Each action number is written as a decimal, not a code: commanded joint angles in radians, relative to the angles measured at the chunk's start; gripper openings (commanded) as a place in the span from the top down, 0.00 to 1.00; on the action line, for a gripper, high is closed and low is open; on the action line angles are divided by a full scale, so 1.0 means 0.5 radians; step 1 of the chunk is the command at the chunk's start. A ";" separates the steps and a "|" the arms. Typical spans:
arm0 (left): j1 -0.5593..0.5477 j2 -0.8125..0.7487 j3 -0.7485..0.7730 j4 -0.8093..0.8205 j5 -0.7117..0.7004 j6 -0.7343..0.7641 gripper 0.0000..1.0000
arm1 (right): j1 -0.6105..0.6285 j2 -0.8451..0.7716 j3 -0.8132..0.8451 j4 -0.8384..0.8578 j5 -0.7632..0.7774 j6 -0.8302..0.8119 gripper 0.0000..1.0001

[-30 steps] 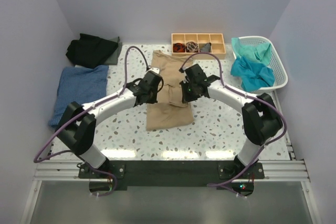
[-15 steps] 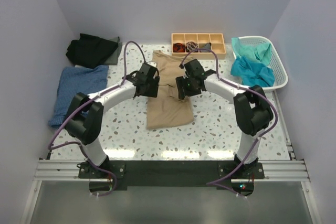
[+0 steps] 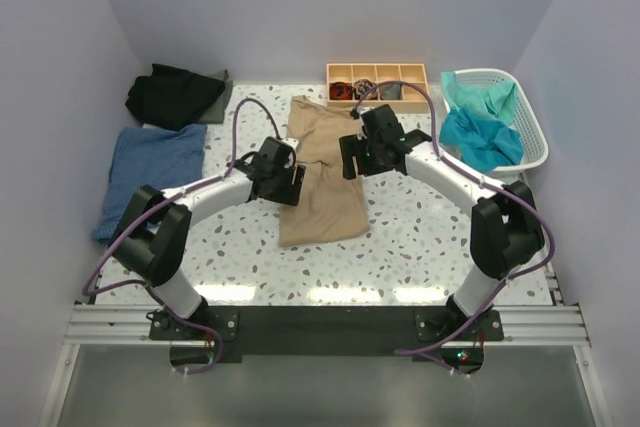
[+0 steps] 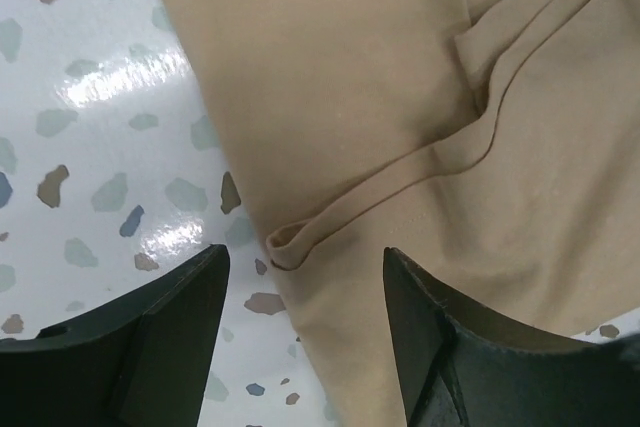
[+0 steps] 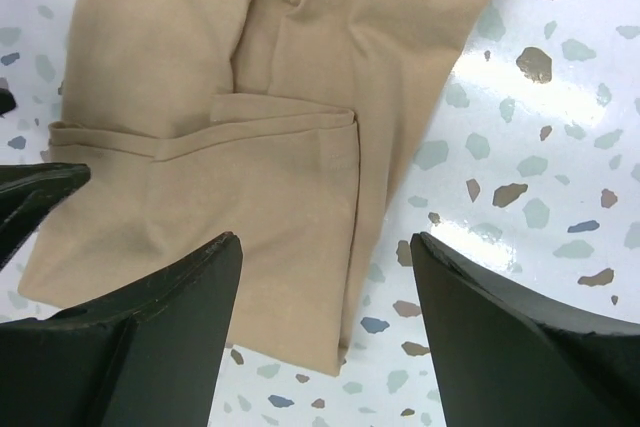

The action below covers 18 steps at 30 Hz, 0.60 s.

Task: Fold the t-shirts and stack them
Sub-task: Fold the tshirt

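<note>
One tan t-shirt (image 3: 322, 202), tray (image 3: 412, 103) and basket (image 3: 492, 73) beyond

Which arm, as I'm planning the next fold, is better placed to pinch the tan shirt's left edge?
Left. The left claw, open, hangs over that edge of the tan shirt, a fold centred in its opening; the right claw is over the opposite edge.
</note>
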 commanded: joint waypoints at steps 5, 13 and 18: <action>0.003 -0.022 -0.132 0.152 0.099 -0.051 0.35 | -0.008 -0.144 -0.091 -0.024 0.051 0.015 0.27; 0.003 0.015 -0.123 0.189 0.100 -0.060 0.49 | -0.008 -0.156 -0.131 -0.024 0.048 0.015 0.27; 0.003 0.046 -0.138 0.192 0.099 -0.066 0.55 | -0.005 -0.175 -0.152 -0.027 0.051 0.015 0.27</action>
